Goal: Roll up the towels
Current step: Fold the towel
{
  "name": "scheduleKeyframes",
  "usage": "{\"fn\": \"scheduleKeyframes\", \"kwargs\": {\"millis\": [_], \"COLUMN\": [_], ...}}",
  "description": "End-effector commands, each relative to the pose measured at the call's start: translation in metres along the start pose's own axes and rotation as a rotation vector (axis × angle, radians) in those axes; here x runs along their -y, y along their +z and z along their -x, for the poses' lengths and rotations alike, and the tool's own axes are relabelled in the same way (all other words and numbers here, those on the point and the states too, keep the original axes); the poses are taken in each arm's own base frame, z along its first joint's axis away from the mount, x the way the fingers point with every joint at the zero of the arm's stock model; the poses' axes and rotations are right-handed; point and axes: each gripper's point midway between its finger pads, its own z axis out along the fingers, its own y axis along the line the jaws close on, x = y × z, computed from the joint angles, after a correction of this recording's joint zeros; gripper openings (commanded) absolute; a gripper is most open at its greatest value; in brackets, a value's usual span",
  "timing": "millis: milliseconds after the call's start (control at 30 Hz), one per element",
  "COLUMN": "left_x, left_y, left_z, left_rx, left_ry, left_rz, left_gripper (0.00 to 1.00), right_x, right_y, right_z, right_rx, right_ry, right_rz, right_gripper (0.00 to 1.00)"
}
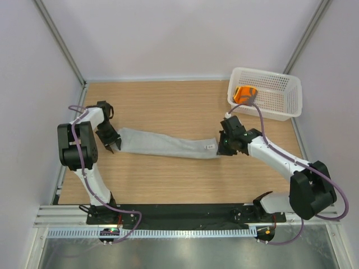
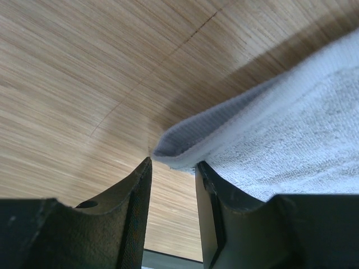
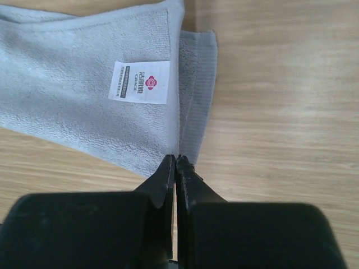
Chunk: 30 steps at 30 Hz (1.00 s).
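Observation:
The light-grey towel [image 1: 162, 144] lies folded in a long strip across the middle of the table. Its white tag [image 3: 140, 82] sits near the right end. My right gripper [image 3: 177, 160] is shut on the hem at that right end; it also shows in the top view [image 1: 222, 147]. My left gripper [image 2: 173, 167] is open, and the towel's left corner [image 2: 168, 151] sits between its fingertips. In the top view the left gripper [image 1: 114, 147] is at the towel's left end. The orange towel [image 1: 245, 94] lies rolled in the basket.
A white perforated basket [image 1: 275, 95] stands at the back right of the wooden table [image 1: 168, 106]. Grey walls enclose the left, back and right sides. A black rail with both arm bases [image 1: 179, 213] runs along the near edge.

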Motion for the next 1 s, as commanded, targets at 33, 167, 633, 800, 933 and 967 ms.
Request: {"fn": "scheduleKeyframes", "kwargs": {"millis": [33, 167, 633, 800, 933, 967], "left_x": [-0.007, -0.009, -0.017, -0.017, -0.016, -0.015], "left_y": [-0.005, -0.006, -0.034, -0.035, -0.033, -0.034], "left_z": [0.007, 0.009, 0.018, 0.016, 0.012, 0.012], "left_rx": [0.031, 0.038, 0.183, 0.181, 0.171, 0.172], "left_ry": [-0.010, -0.013, 0.003, 0.005, 0.010, 0.011], "left_rz": [0.036, 0.048, 0.116, 0.111, 0.102, 0.100], "left_gripper": [0.38, 0.37, 0.34, 0.34, 0.33, 0.33], "right_x": [0.024, 0.031, 0.022, 0.012, 0.006, 0.007], "right_y": [0.008, 0.020, -0.018, -0.003, 0.015, 0.018], "right_z": [-0.044, -0.073, -0.062, -0.069, -0.085, -0.088], "right_rx": [-0.076, -0.127, -0.007, -0.061, -0.116, -0.124], "right_ry": [0.032, 0.061, 0.030, 0.073, 0.127, 0.137], "right_rz": [-0.040, -0.056, -0.081, -0.046, -0.011, -0.018], "right_gripper": [0.01, 0.02, 0.75, 0.74, 0.70, 0.68]}}
